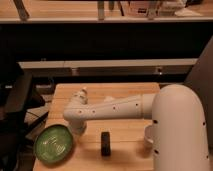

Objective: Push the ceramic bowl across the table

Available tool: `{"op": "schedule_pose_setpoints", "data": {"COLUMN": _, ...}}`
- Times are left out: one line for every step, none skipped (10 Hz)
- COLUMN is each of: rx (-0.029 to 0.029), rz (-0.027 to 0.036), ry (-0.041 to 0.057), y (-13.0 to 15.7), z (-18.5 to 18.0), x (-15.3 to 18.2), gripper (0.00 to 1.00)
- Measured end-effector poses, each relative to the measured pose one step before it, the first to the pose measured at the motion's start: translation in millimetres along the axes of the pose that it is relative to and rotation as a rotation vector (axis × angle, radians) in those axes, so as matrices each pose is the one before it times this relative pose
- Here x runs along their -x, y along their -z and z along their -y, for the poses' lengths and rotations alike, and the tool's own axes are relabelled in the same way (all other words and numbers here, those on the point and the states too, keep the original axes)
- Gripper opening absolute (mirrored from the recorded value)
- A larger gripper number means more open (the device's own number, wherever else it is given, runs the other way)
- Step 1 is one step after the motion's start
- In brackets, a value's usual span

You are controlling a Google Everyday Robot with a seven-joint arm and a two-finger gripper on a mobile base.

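Camera view: bowl (54, 143) at the worktop's (115, 92) front-left corner, its rim overhanging the left edge. Tool (78, 126) sits just right of the bowl; its opening cannot be told. Bare wood stretches rightward past a black object (106, 143).

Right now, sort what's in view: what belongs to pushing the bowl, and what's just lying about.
Job:
- green ceramic bowl, at the table's left edge
- light-wood table
- gripper, down beside the bowl

Lying about:
- small black object
- pale item behind the arm

Dark shelving unit (105, 45), dim light
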Motion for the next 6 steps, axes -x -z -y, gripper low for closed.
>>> {"op": "schedule_pose_setpoints", "data": {"rx": 0.0087, "rz": -0.00011, "ry": 0.01493, "y": 0.06, "z": 2.42, "x": 0.83, "gripper": 0.0}}
{"op": "schedule_pose_setpoints", "data": {"rx": -0.00016, "rz": 0.00161, "ry": 0.01217, "y": 0.39, "z": 3.46, "x": 1.35, "gripper": 0.0}}
{"op": "schedule_pose_setpoints", "data": {"rx": 0.00178, "rz": 0.00222, "ry": 0.01302, "y": 0.06, "z": 3.28, "x": 1.34, "gripper": 0.0}}
{"op": "schedule_pose_setpoints", "data": {"rx": 0.00241, "rz": 0.00099, "ry": 0.01079, "y": 0.06, "z": 2.22, "x": 1.04, "gripper": 0.0}}
{"op": "schedule_pose_setpoints", "data": {"rx": 0.00872, "rz": -0.00103, "ry": 0.01743, "y": 0.13, "z": 2.8, "x": 2.55, "gripper": 0.0}}
{"op": "schedule_pose_setpoints", "data": {"rx": 0.00213, "rz": 0.00049, "ry": 0.01571, "y": -0.67, "z": 5.5, "x": 4.03, "gripper": 0.0}}
